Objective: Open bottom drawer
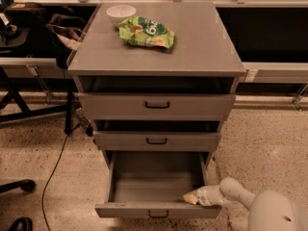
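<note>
The bottom drawer (144,210) is the lowest grey drawer of the three-drawer cabinet, with a small black loop handle (158,214). It stands pulled far out, and its grey inside shows bare. My gripper (189,198) comes in from the lower right on a white arm (236,194). Its pale tip rests at the drawer's front right corner, just inside the front panel.
The middle drawer (157,141) and top drawer (157,105) stand slightly out above. A green chip bag (147,32) and a white bowl (121,11) lie on the cabinet top. A black cable (57,162) runs over the floor at left, near chair legs (17,186).
</note>
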You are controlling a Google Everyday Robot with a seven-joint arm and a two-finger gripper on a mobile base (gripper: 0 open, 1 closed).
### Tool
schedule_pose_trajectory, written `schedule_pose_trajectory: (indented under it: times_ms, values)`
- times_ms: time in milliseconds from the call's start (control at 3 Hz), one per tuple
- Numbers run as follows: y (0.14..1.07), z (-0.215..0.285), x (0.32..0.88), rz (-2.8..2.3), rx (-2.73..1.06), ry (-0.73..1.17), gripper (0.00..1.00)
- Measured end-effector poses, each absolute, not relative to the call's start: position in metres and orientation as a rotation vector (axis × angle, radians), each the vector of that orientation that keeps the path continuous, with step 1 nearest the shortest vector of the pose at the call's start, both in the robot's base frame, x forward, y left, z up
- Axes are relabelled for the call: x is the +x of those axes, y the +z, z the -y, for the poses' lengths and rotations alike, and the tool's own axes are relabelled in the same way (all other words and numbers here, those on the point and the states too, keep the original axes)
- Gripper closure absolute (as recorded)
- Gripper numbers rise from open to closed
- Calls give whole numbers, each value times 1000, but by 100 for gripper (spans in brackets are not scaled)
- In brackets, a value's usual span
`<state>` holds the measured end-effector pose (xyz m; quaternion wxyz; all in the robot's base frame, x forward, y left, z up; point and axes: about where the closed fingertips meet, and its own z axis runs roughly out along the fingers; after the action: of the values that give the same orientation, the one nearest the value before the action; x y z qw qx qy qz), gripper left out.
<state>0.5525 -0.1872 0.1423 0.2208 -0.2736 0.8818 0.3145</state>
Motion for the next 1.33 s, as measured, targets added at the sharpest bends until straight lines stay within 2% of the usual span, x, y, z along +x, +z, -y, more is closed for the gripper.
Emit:
schedule_pose_trajectory:
  times_ms: [333,667,1000,1333]
  values:
    - [180,189,550,-2383,-717,873,100]
    - [270,198,553,-2255,-601,851,100]
    - [278,197,546,-2245,-591,862,98]
    - [278,197,546,-2245,-591,863,76]
